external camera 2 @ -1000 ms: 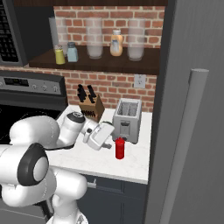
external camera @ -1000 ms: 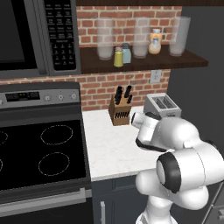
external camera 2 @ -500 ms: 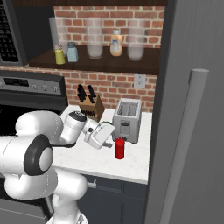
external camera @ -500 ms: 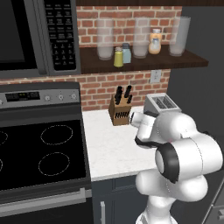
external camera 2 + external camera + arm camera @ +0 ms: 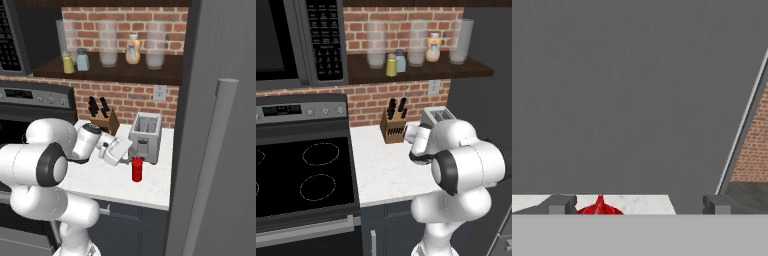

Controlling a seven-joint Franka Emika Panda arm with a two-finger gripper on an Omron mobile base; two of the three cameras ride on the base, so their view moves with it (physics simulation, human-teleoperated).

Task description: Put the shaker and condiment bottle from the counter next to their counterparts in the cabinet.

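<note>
We see the claw (image 5: 637, 205) spread wide and holding nothing, level with the top of the red condiment bottle (image 5: 137, 169), whose tip shows between its fingertips (image 5: 560, 204). The bottle stands on the worktop (image 5: 107, 180) near its front edge, before the toaster (image 5: 145, 137). The yellow-green shaker (image 5: 391, 65) sits on the cabinet shelf (image 5: 421, 73) beside the blue shaker (image 5: 401, 61).

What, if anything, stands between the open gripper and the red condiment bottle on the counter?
Nothing visible. The gripper is open right beside the condiment bottle; in the hand view the bottle's top shows between the fingertips.
</note>
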